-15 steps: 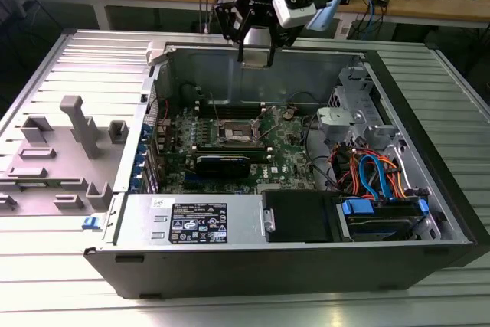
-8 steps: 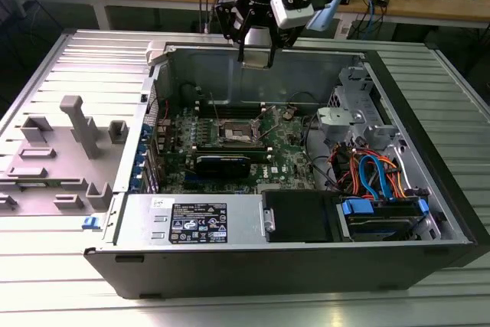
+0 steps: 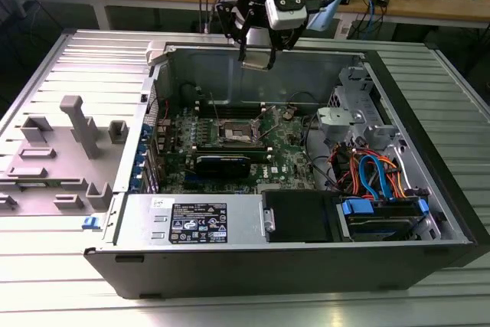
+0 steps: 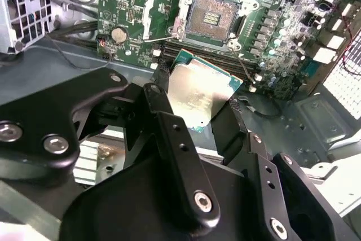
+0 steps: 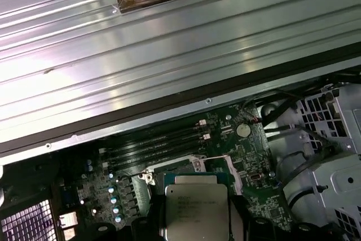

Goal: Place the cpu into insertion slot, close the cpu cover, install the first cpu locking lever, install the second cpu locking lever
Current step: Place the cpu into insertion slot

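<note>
While the claw is gripping the cpu above the empty insertion slot, the cpu cover is standing open; every step is pending.

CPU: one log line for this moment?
gripper: shut on cpu | cpu: held clear of board | insertion slot: empty | cpu cover: open
</note>
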Robot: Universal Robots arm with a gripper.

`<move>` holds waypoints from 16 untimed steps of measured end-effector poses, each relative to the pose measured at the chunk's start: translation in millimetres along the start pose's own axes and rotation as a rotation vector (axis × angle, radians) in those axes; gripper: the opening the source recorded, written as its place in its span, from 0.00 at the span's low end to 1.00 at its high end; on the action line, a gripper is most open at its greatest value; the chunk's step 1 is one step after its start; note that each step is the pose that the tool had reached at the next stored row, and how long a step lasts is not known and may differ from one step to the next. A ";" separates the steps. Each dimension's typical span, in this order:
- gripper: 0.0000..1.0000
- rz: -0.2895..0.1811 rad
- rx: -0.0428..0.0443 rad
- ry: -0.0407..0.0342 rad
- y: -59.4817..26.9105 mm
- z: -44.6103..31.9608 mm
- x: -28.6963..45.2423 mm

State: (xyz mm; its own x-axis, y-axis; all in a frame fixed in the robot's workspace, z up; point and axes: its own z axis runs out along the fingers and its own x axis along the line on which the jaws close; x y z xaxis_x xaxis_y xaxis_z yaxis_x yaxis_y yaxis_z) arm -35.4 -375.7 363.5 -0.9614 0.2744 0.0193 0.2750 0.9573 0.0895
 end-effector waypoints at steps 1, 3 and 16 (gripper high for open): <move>0.54 0.001 0.0003 0.0000 -1.7 -0.2 -0.5; 0.54 0.002 0.0003 -0.0001 -3.7 -0.3 -1.1; 0.54 0.126 -0.0021 -0.0113 -5.1 1.1 -1.6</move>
State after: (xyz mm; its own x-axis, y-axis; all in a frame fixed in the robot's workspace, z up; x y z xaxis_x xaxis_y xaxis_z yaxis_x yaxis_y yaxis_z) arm -35.2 -380.9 361.9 -0.9191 0.3935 0.0194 0.3936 0.9150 0.0892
